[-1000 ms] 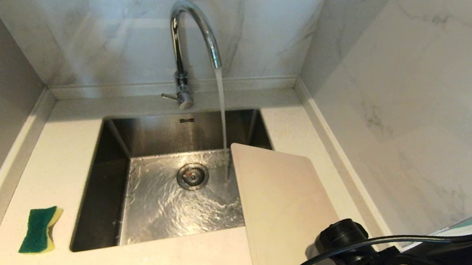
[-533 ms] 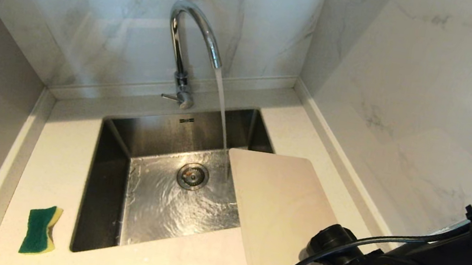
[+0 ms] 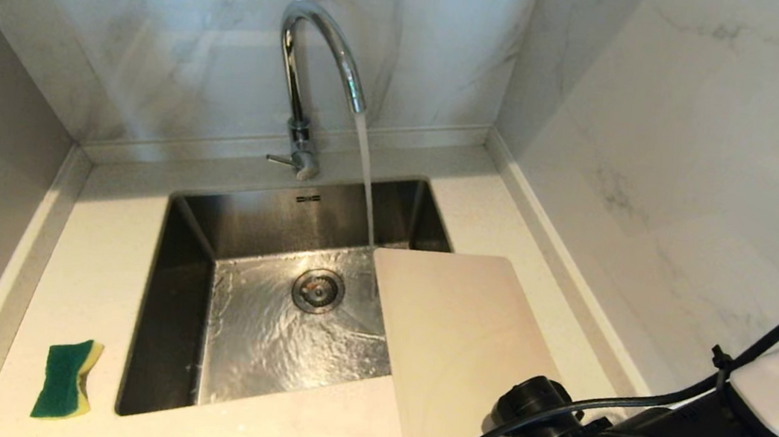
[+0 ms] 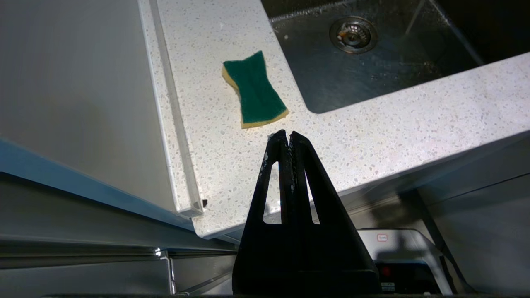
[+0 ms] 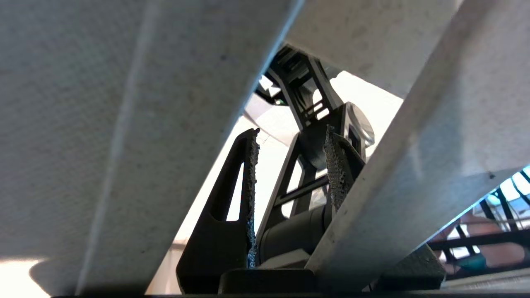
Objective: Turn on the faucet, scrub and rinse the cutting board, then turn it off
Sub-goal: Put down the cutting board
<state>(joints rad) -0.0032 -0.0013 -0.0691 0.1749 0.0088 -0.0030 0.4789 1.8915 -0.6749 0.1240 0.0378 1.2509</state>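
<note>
The chrome faucet [image 3: 317, 51] is running, and its stream [image 3: 365, 178] comes down at the far left corner of the cutting board [image 3: 463, 341]. The off-white board hangs tilted over the right side of the sink [image 3: 177, 341], with its near end at my right wrist [image 3: 543, 419]. My right gripper [image 5: 292, 131] grips the board's handle end from above. Its jaws stand partly apart, with the board's surface [image 5: 103, 124] and end bar [image 5: 414, 145] on either side. The left gripper [image 4: 288, 134] is shut and empty, hanging off the counter's front left edge.
A green and yellow sponge [image 3: 66, 379] lies on the speckled counter left of the sink, just beyond the left fingertips [image 4: 253, 90]. The faucet's small lever [image 3: 281, 158] points left. Marble walls close in at the back and right. Water sheets round the drain [image 3: 318, 290].
My right arm has lowered a little. The board went with it, its far corner shifting slightly left under the stream. The left arm is still.
</note>
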